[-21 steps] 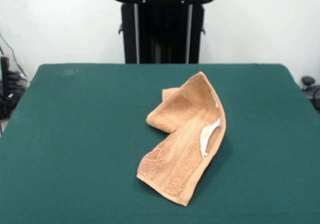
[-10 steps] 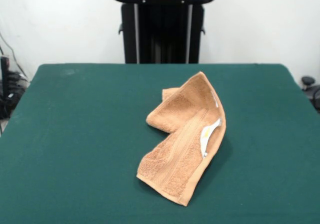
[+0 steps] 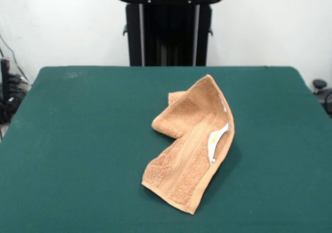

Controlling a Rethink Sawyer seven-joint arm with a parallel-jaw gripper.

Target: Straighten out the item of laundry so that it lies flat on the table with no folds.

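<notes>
The left part of the green bench (image 3: 78, 139) is seen bare. Right of centre, the orange-tan towel (image 3: 189, 150) is found lying folded over itself, a flat woven band running along it and a white care label (image 3: 215, 141) showing near its right edge. No pincer is shown, so its state cannot be told.

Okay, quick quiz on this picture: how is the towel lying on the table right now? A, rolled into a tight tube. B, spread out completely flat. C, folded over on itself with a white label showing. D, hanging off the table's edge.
C: the towel is doubled over on itself in the middle of the table, and its white label shows near the right-hand edge of the fold.
</notes>
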